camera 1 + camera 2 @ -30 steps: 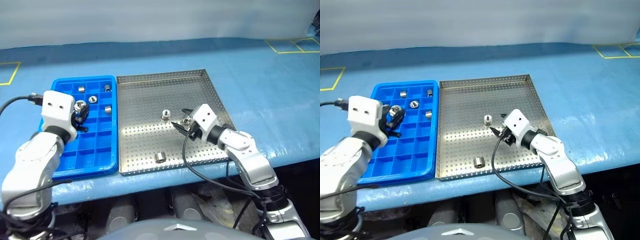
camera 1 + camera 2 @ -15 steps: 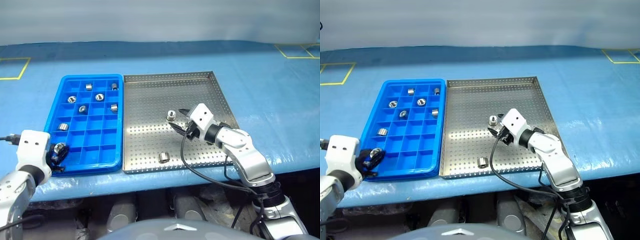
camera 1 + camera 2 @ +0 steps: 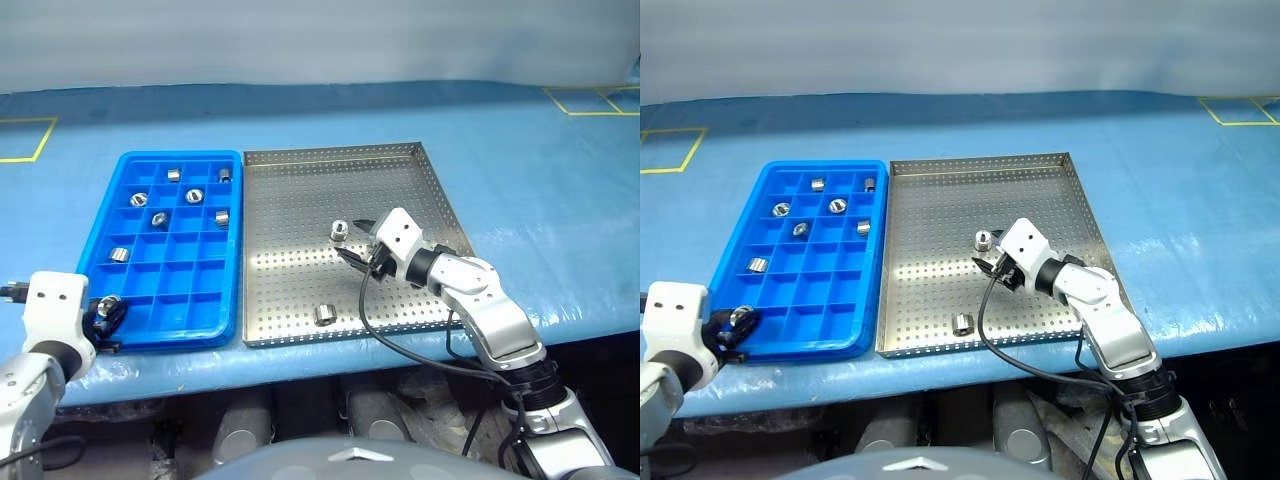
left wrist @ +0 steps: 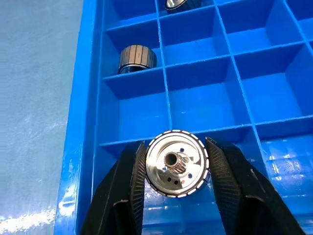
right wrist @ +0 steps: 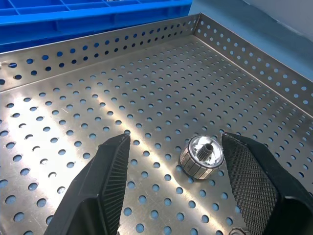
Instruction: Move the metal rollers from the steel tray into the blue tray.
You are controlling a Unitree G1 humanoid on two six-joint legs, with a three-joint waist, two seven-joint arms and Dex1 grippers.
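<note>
Left gripper (image 4: 177, 171) clamped on one roller (image 4: 176, 163) over the near left corner of the blue tray (image 3: 222, 325). Right gripper (image 5: 173, 166) spread wide around another roller (image 5: 201, 157) mid steel tray (image 3: 400, 170). Third roller (image 3: 324, 315) near its front edge.

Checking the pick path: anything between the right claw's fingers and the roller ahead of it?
Only bare perforated steel tray floor; the roller sits between the open right claw fingers, right wrist view.
</note>
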